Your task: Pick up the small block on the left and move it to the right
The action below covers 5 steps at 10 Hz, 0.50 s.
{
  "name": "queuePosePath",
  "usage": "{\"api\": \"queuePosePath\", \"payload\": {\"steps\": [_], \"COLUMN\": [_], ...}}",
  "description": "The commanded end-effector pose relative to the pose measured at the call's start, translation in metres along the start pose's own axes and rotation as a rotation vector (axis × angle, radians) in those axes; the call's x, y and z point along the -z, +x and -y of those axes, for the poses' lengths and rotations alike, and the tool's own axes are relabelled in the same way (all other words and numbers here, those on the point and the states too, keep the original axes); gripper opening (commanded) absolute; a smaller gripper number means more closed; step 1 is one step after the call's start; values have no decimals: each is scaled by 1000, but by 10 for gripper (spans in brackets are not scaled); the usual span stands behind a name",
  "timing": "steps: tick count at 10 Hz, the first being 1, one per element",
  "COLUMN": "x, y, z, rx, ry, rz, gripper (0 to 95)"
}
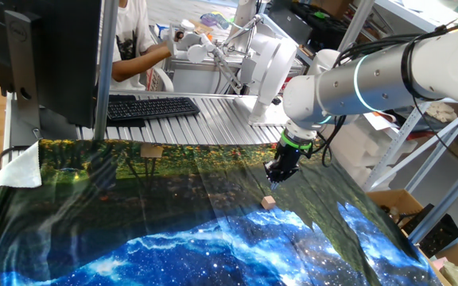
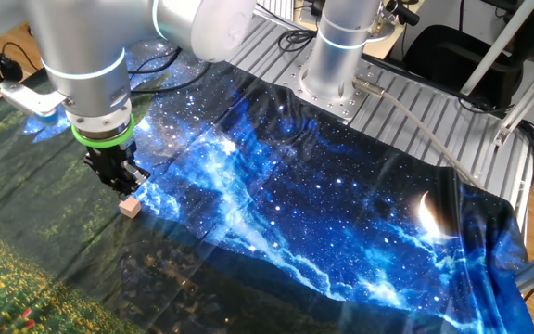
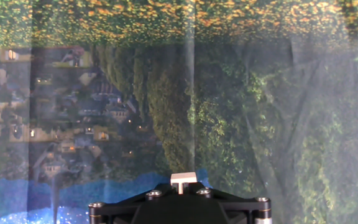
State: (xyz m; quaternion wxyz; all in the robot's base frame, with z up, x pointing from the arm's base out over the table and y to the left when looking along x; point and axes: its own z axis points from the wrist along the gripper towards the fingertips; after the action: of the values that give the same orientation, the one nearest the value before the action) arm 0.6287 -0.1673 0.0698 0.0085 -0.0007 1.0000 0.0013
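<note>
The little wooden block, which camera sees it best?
The other fixed view shows the block best: whole and pale against the dark cloth, just below the end effector. One fixed view shows it smaller. The hand view shows only a pale bit above the end effector's frame.

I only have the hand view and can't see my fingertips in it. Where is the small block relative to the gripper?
Observer: One fixed view shows the small block on the cloth, just below the gripper, not gripped.
Operator: Lifted at all?
Observer: No. In the other fixed view it rests flat, where the green print meets the blue.
Operator: Anything else tan around?
Observer: A wider flat tan piece lies at the cloth's far edge, well away.
</note>
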Motion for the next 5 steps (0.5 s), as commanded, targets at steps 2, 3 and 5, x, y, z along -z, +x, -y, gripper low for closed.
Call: {"api": "queuePosePath", "payload": {"steps": [2,3,5], "x": [-3,-6,-11], "y": [0,0,1], "z": [-1,-1,-1], "rx": [-3,-2,43], "ry": [-5,-5,12], "rz": [-2,-2,8], "gripper": [190,190,190]}}
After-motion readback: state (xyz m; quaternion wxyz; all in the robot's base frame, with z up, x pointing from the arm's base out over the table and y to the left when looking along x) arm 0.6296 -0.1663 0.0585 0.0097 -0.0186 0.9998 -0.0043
